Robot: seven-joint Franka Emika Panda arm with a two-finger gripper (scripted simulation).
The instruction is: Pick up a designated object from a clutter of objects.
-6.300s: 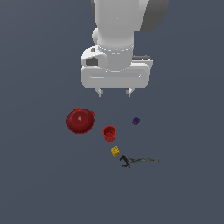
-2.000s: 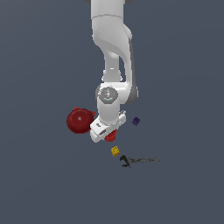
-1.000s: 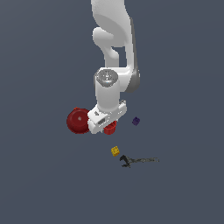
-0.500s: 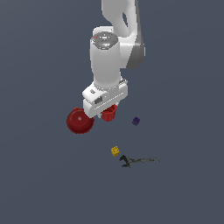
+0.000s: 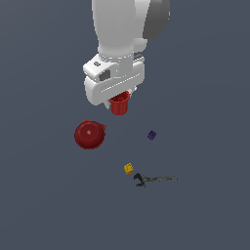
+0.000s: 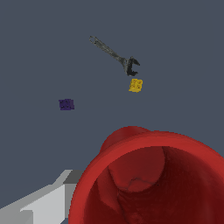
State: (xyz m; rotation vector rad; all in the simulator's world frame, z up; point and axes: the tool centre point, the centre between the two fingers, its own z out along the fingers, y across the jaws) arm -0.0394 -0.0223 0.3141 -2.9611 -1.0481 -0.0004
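The small red cup point(image 5: 119, 104) hangs in the upper middle of the exterior view, clamped in the gripper point(image 5: 118, 99) and clear of the floor — the pick itself looks done, and the step in hand is the carry upward. In the wrist view the cup's hollow mouth point(image 6: 151, 179) fills the lower right.

Below, the large red disc point(image 5: 90, 135) lies at centre left, the purple cube point(image 5: 152, 135) at centre right, the yellow cube point(image 5: 128, 168) and the dark grey wrench point(image 5: 155, 179) lower down — all apart from the cup.

Next, I judge, the arm need only keep its squeeze steady while it holds the cup aloft; a slackened grip would drop it.
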